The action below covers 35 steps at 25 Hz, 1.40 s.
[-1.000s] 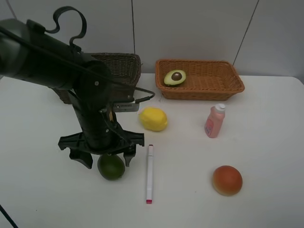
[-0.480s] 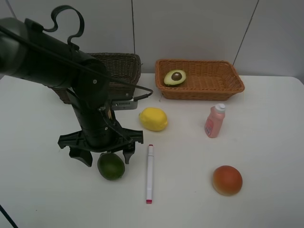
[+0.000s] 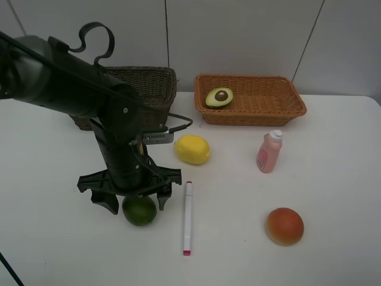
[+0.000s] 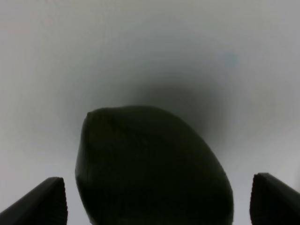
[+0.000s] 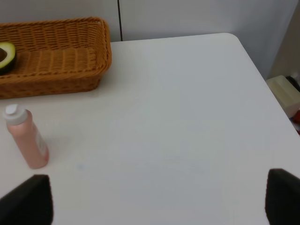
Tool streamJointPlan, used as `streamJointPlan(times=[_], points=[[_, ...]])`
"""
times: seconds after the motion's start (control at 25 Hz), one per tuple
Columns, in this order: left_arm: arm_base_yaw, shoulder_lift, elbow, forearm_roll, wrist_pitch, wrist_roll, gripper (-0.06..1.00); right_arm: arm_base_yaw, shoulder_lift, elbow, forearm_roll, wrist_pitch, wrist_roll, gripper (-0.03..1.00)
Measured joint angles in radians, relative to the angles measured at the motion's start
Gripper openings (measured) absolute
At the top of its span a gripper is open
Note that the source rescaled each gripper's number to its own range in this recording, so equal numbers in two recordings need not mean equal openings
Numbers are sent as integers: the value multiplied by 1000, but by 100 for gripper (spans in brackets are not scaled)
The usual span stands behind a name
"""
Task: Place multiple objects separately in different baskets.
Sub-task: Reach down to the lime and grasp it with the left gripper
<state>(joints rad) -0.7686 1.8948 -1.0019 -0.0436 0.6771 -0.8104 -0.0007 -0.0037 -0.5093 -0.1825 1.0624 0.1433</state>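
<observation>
My left gripper hangs open directly over the green lime, one finger on each side. In the left wrist view the lime fills the space between the open fingers, and no contact shows. The halved avocado lies in the light orange basket. The dark brown basket stands behind my left arm, its inside mostly hidden. On the table lie the yellow lemon, white marker, pink bottle and peach. My right gripper is open over bare table, out of the exterior view.
In the right wrist view the pink bottle stands upright in front of the orange basket, with the table's far right corner beyond. The marker lies just right of the lime, close to my left gripper's right finger.
My left gripper has held its place above the lime, and its jaws have stayed open. No object has moved.
</observation>
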Motion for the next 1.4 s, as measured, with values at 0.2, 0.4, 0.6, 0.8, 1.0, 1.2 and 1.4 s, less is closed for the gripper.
streamJointPlan(times=[0.2, 0.4, 0.6, 0.8, 1.0, 1.2, 1.4], points=[[0, 35, 0, -1, -1, 5, 99, 0, 0, 0, 0, 0, 0, 100], [5, 44, 0, -2, -10, 6, 99, 0, 0, 0, 0, 0, 0, 100], [38, 63, 0, -31, -9, 48, 99, 0, 0, 0, 0, 0, 0, 100], [53, 70, 0, -65, -15, 101, 99, 0, 0, 0, 0, 0, 0, 100], [54, 107, -1, -84, -23, 128, 99, 0, 0, 0, 0, 0, 0, 100], [54, 108, -1, -86, -32, 132, 99, 0, 0, 0, 0, 0, 0, 100], [54, 108, -1, -87, -27, 134, 54, 0, 0, 0, 0, 0, 0, 100]])
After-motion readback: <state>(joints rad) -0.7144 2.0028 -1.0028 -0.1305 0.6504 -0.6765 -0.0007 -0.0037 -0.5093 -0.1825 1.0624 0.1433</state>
